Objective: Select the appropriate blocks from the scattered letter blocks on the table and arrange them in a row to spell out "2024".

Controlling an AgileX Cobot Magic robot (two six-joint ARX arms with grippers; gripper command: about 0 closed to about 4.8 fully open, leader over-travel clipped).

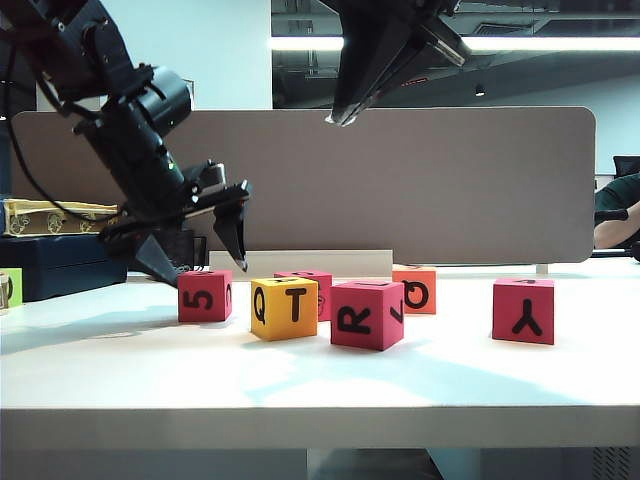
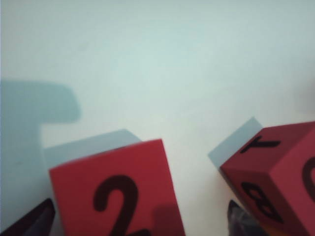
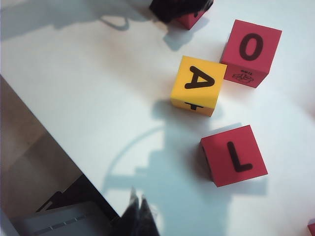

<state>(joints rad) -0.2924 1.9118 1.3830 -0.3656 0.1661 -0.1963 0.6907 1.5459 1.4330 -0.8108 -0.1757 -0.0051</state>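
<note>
Seven small matte cubes sit on the white table [image 1: 120,350], all with bold black characters. The leftmost pinkish-red cube [image 1: 204,296] sits toward the table's left side, showing "5" on its front and "2" on top in the left wrist view [image 2: 115,196]. Next to it toward the middle is the yellow cube [image 1: 284,308] reading "Q" and "T", with "A" on top from the right wrist camera [image 3: 198,84]. Just behind the yellow one is another pinkish-red cube [image 1: 318,285], mostly hidden; from above it shows "0" [image 3: 251,51]. The "R" cube [image 1: 367,314] stands mid-table, with the orange cube [image 1: 417,290] partly tucked behind it. The "Y" cube [image 1: 524,310] sits off alone toward the right edge.

The left gripper [image 1: 200,255] hangs over the "5" cube, jaws spread wide either side, holding nothing. The right gripper [image 1: 344,118] is up high above the middle, fingers pinched together and empty. Its tips [image 3: 139,216] are blurry up close.
</note>
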